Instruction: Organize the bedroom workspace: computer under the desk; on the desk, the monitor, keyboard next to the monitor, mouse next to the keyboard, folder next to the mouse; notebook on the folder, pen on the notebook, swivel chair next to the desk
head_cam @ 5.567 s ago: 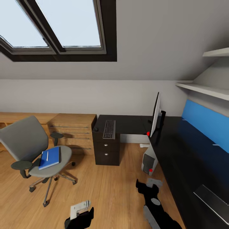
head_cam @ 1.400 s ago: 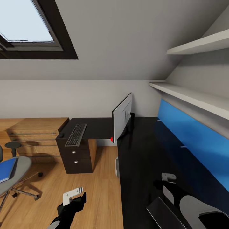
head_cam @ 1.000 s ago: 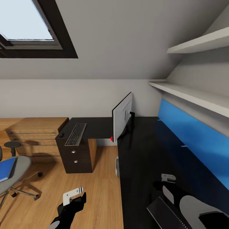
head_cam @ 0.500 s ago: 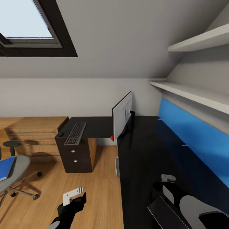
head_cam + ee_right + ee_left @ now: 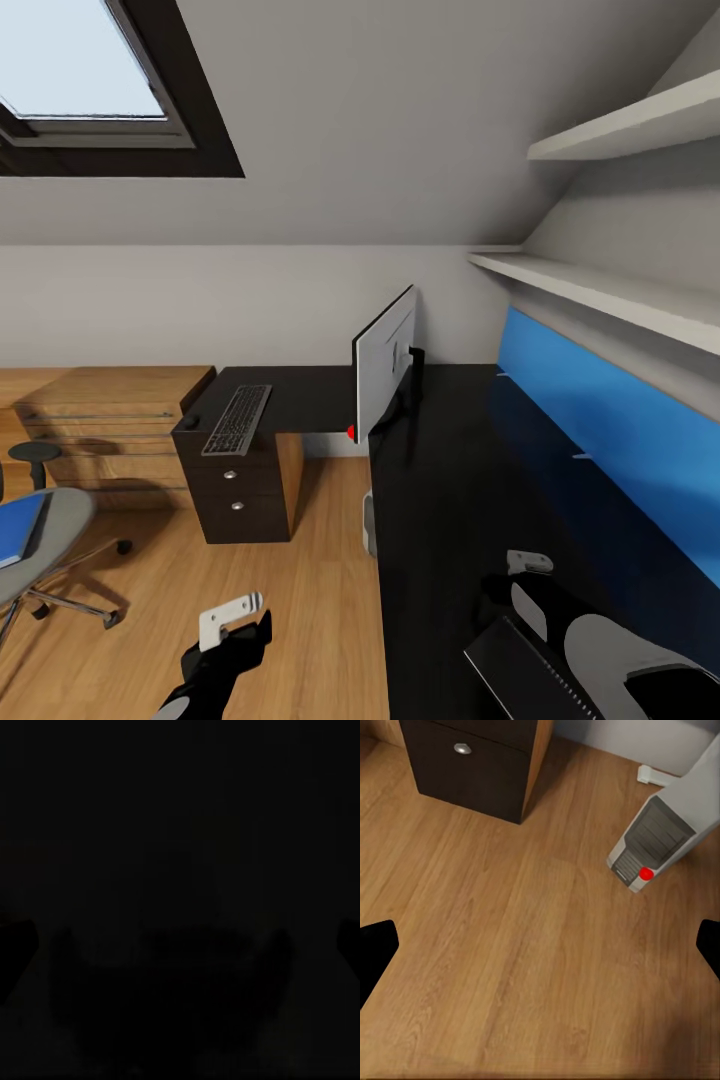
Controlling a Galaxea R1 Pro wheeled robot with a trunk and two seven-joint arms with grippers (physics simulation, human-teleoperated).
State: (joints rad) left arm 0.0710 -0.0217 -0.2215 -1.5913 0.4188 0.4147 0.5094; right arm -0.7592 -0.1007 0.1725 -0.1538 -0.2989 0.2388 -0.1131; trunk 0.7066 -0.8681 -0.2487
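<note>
- Black L-shaped desk (image 5: 450, 480): monitor (image 5: 384, 372) stands at its inner corner; keyboard (image 5: 237, 419) and mouse (image 5: 190, 423) lie on the left wing.
- Wood floor (image 5: 300, 600): computer (image 5: 667, 832) stands by the desk's edge.
- Swivel chair (image 5: 45, 530) seat: blue folder (image 5: 20, 528).

1. The desk (image 5: 440, 500) runs along the right wall, with a return section reaching left at the far end.
2. The monitor (image 5: 385, 375) stands on the desk at that far corner.
3. The keyboard (image 5: 237, 420) lies on the return section, left of the monitor, with the mouse (image 5: 190, 423) just beside its left edge.
4. A drawer unit (image 5: 235, 495) sits under the keyboard's end of the desk.
5. The computer (image 5: 667, 821) stands on the floor (image 5: 510, 945) at the desk's edge, near the drawer unit.
6. A wooden dresser (image 5: 110, 420) stands against the back wall, left of the drawer unit.
7. The swivel chair (image 5: 45, 540) is at the far left, well apart from the desk, with the folder (image 5: 20, 530) on its seat.
8. Two shelves (image 5: 600, 290) hang on the wall above the desk.
</note>
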